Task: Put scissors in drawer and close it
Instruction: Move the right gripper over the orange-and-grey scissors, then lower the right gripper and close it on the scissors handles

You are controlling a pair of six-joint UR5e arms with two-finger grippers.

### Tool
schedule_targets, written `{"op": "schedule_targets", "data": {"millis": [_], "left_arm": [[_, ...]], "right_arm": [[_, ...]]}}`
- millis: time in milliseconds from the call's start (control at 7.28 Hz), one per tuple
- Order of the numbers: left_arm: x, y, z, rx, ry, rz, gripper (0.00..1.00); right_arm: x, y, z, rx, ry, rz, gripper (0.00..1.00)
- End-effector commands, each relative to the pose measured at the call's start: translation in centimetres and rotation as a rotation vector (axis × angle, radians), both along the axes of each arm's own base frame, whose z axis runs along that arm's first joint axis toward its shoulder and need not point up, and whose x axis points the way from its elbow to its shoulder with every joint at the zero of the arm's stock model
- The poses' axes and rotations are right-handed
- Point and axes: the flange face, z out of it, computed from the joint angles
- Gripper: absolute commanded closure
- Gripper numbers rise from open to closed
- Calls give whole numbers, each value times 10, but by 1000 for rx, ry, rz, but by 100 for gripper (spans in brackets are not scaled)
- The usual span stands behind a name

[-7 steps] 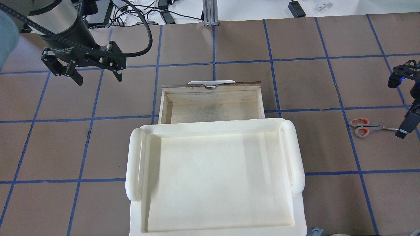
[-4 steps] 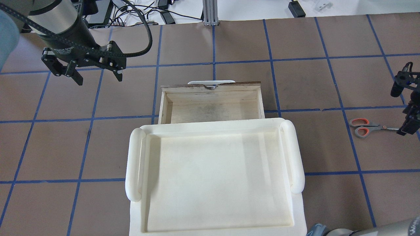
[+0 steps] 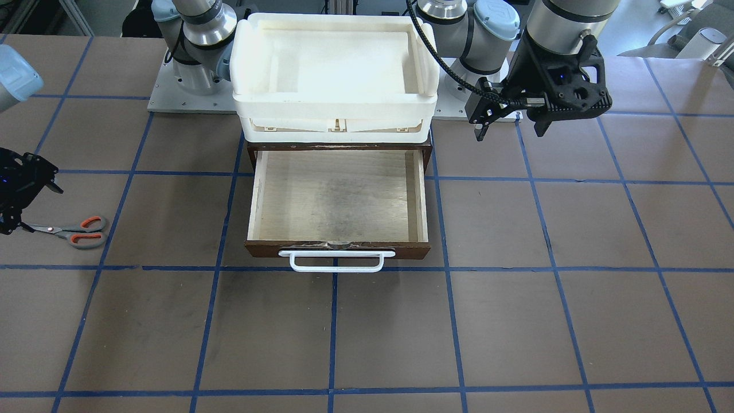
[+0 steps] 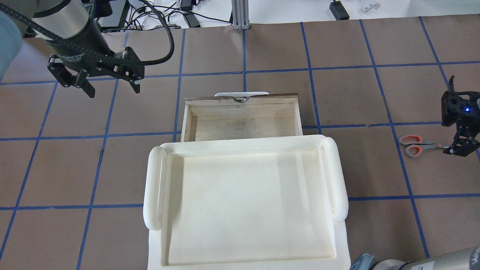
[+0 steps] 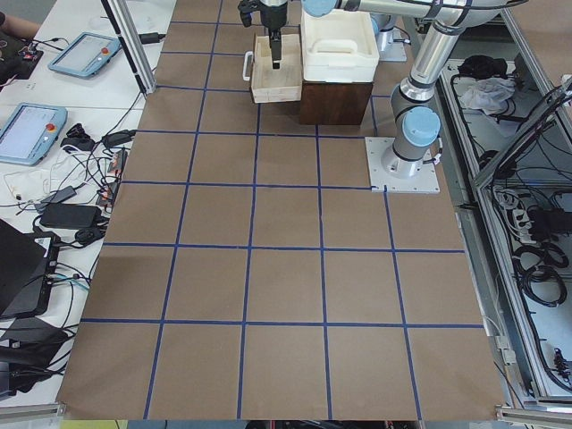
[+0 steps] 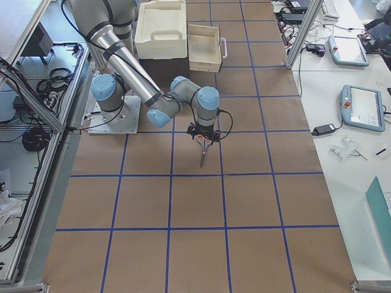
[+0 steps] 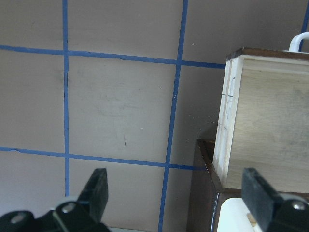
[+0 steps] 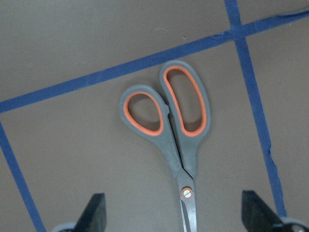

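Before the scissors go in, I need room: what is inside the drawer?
The drawer holds nothing visible, only bare, stained pale wood. Its rear end runs under the white bin and is covered, so that part cannot be checked.

The near right arm (image 6: 131, 66) extends from its base over the bench (image 6: 275, 201). The right gripper (image 6: 204, 135) points down above the scissors (image 6: 203, 156), which lie flat on the bench. At the far end, the drawer (image 6: 204, 46) projects, pulled out, from the dark cabinet (image 6: 162, 63) under the white bin (image 6: 160, 24).
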Motion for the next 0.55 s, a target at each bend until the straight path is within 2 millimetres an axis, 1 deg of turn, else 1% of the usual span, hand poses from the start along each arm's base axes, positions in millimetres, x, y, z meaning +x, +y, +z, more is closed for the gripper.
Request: {"op": "schedule_targets", "data": {"millis": [0,137,275,412], "left_arm": [[0,0,0,0,-1,0,0],[0,0,0,0,0,0,0],[0,0,0,0,0,0,0],[0,0,0,0,0,0,0]], "right_arm": [[10,13,-22,-62,41,74,0],[9,11,-27,-76,55,92,1],[8,9,-36,-75,34,97,3],[-5,10,-48,-82,25,102,3]]}}
